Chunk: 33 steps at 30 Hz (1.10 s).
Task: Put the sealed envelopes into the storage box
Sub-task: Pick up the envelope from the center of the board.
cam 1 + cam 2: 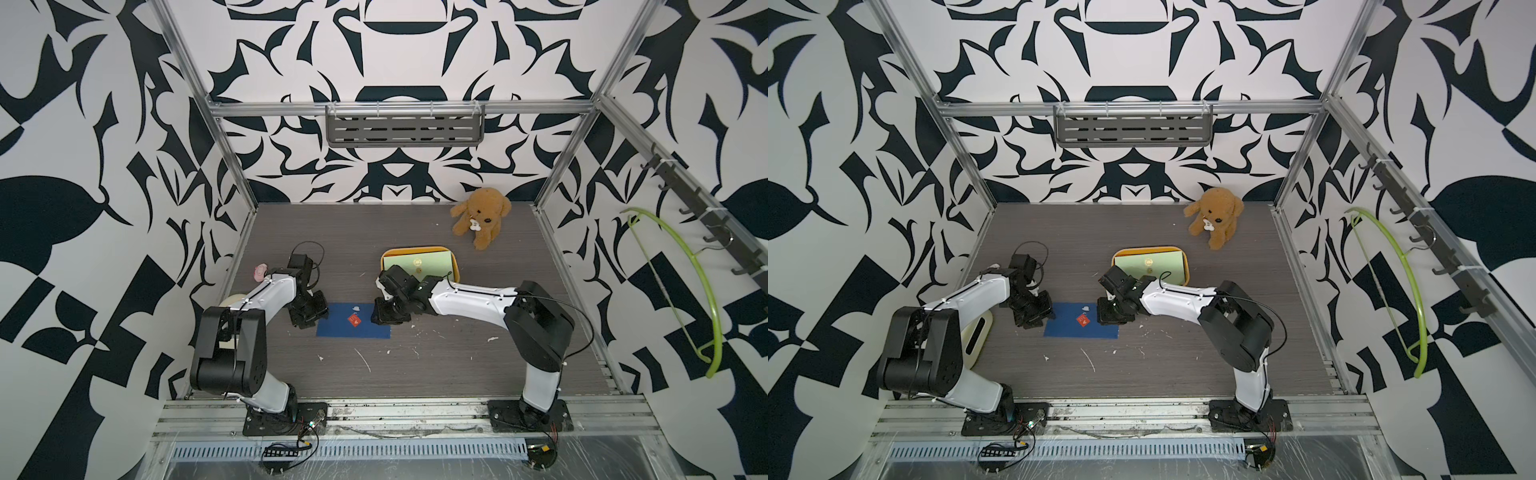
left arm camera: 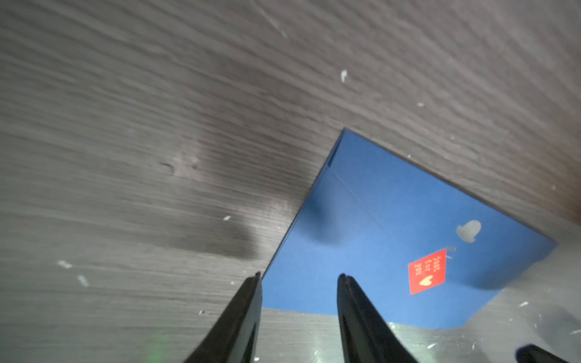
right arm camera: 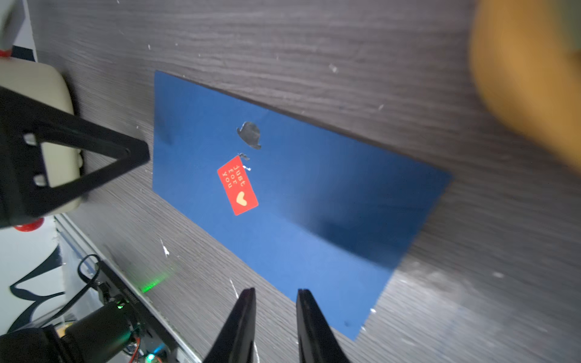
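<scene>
A navy sealed envelope lies flat on the table, with a red "Just for you" sticker on top. My left gripper is low at its left short edge, jaws open, with the envelope's corner and bare table showing in the gap. My right gripper is at the opposite end, jaws open only a narrow gap and nothing between them. Behind it sits the mustard-yellow storage box, with a light green envelope lying uppermost inside.
A brown plush dog sits at the back right. A cream container lies under my left arm, and a small pink object is at the left wall. White scraps dot the table front. A green hanger hangs on the right wall.
</scene>
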Each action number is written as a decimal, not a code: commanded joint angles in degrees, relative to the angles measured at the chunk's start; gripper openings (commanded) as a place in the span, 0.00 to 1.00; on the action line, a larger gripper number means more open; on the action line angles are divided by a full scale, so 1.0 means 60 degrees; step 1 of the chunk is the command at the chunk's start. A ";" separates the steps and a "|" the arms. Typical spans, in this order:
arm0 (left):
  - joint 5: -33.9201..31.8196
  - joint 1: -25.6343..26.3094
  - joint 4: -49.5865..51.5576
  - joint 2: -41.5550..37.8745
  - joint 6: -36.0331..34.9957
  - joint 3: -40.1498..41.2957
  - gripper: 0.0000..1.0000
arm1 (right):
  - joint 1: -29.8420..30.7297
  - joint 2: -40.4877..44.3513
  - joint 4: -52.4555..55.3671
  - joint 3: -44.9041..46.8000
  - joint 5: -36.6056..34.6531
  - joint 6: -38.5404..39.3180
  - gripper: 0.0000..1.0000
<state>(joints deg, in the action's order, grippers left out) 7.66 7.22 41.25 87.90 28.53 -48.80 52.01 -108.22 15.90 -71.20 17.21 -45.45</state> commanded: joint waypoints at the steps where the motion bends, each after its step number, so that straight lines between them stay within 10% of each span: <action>1: 0.0210 -0.0038 -0.0212 -0.0139 -0.0254 0.0361 0.46 | 0.0034 -0.0090 -0.0595 -0.0321 0.0594 -0.0115 0.23; 13: -0.0502 -0.0036 -0.0151 0.0230 -0.0874 0.0400 0.46 | 0.0015 -0.0563 0.0327 -0.0197 0.0800 0.0827 0.11; 33: 0.1404 -0.0032 -0.0066 0.0313 -0.1240 0.0337 0.46 | -0.0210 -0.1130 0.1539 -0.0049 0.0066 0.1835 0.05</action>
<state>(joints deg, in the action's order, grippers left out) 12.03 6.81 40.32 88.97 22.24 -47.11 50.96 -113.71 19.07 -71.46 21.71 -36.77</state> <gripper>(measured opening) 0.458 0.062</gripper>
